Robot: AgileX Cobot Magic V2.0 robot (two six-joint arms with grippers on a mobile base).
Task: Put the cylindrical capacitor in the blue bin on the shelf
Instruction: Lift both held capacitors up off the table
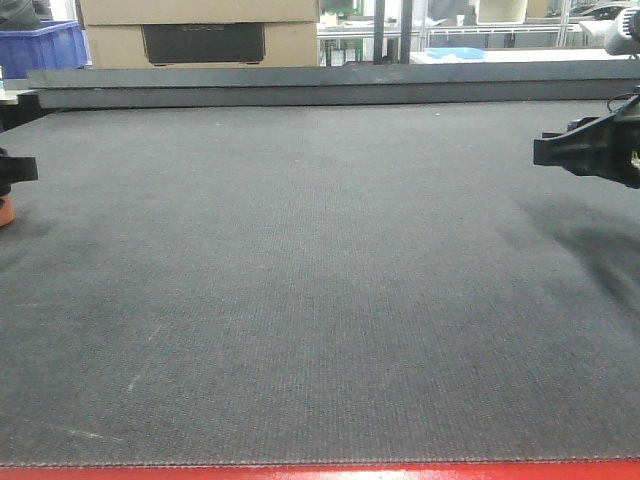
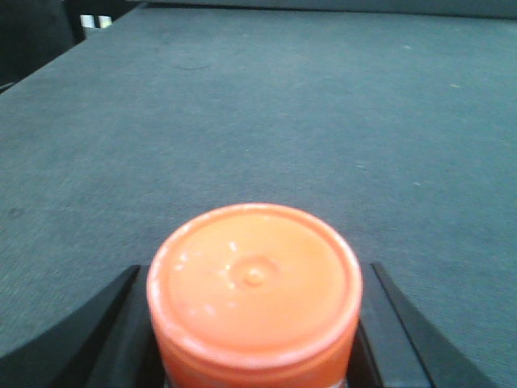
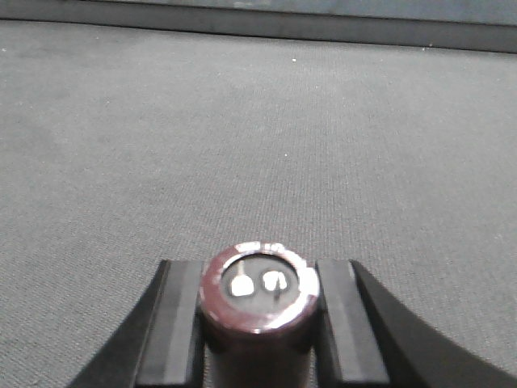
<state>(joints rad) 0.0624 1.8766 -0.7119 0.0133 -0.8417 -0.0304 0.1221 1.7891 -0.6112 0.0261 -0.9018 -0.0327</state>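
Observation:
My right gripper (image 3: 257,268) is shut on the cylindrical capacitor (image 3: 258,311), a stubby maroon cylinder with a pale rim and two metal terminals on its end; the black pads (image 3: 182,323) press on both of its sides. In the front view the right gripper (image 1: 548,150) hovers over the mat at the right edge, and the capacitor cannot be made out there. My left gripper (image 2: 254,273) is shut on an orange round-capped object (image 2: 254,299), seen at the far left of the front view (image 1: 5,210). The steel shelf is in the background of the front view, behind the mat.
A dark grey mat (image 1: 320,280) covers the table, with a red front edge (image 1: 320,470) and a raised dark ledge (image 1: 320,85) at the back. Beyond it stand a blue crate (image 1: 40,45) at far left and a cardboard box (image 1: 200,30).

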